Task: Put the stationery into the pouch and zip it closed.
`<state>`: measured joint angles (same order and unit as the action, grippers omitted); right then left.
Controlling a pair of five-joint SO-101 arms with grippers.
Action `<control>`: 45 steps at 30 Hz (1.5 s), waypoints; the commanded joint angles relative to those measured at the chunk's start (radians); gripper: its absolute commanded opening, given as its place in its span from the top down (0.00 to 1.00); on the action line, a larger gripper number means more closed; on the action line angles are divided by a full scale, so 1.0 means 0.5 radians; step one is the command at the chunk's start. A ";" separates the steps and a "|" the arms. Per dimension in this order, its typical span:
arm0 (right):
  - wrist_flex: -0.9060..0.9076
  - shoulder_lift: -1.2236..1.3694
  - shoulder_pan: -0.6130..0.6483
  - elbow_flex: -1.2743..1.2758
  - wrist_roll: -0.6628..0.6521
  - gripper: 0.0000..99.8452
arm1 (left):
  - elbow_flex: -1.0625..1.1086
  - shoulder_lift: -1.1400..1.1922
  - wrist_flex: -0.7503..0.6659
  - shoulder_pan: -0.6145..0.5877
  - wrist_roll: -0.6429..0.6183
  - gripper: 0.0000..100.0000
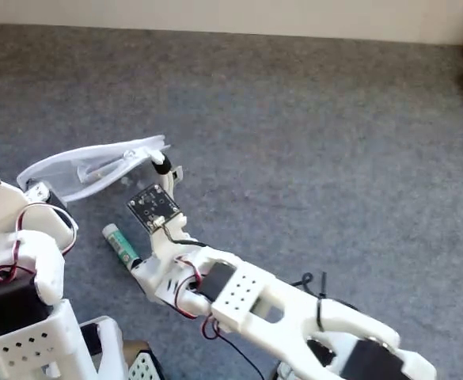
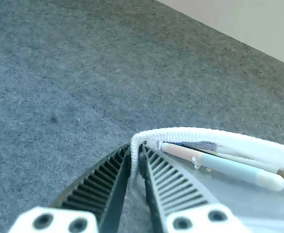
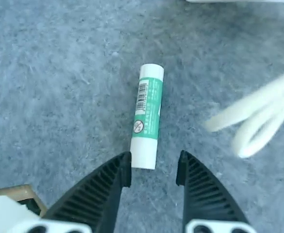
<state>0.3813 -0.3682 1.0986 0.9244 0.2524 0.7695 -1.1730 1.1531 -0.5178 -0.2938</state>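
The glue stick [image 3: 149,114] first: a smooth green-and-white plastic cylinder, lying flat on the tabletop [image 1: 334,119] outside the pouch [image 1: 89,170], near it on my side and not touching. It's the one piece I can see left to load, I reckon. My right gripper [image 3: 154,160] hangs over the stick's nearer end, ribbed black fingers spread wide to either side. That looks like a setup for a pinch across the round body, and it may roll.

Now the pouch: soft clear plastic with a white woven zip rim [image 2: 205,133], and the mouth looks open. Inside, against that rim, lie slim pens [image 2: 229,167], pastel and matte. My left gripper [image 2: 136,148] has its fingers pressed together on the pouch's end, pinching the rim. I judge that keeps the floppy mouth propped and steady for loading.

Beside the pouch curls a pale cord-like loop [image 3: 258,121]; what it belongs to I can't tell. Under everything is grey fuzzy felt, which looks grippy.
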 commanded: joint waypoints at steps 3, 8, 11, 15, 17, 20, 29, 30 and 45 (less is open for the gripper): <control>-0.256 0.149 0.029 -0.057 0.015 0.85 | -0.008 -0.023 -0.052 -0.032 -0.025 0.99; -0.404 0.342 0.103 -0.060 0.006 0.85 | -0.008 -0.023 -0.052 -0.032 -0.025 0.99; -0.459 0.459 0.121 -0.069 0.003 0.85 | -0.008 -0.023 -0.052 -0.032 -0.025 0.99; -0.456 0.643 0.100 -0.189 0.012 0.85 | -0.008 -0.023 -0.049 -0.032 -0.025 0.99; -0.456 0.720 0.066 -0.235 0.015 0.85 | -0.008 -0.023 -0.043 -0.032 -0.025 0.99; -0.456 0.772 0.011 -0.256 0.015 0.85 | -0.008 -0.023 -0.043 -0.032 -0.018 0.99; -0.456 0.772 0.005 -0.250 0.003 0.95 | -0.008 -0.023 -0.040 -0.032 -0.015 0.99; -0.456 0.769 0.002 -0.250 0.003 0.98 | -0.008 -0.023 -0.040 -0.032 -0.015 0.99; 0.035 0.011 -0.100 0.054 -0.233 0.99 | -0.008 -0.023 -0.040 -0.032 -0.012 0.99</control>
<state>0.3168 -0.1887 1.0664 0.9291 0.1649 0.7695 -1.1730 1.1531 -0.5178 -0.2938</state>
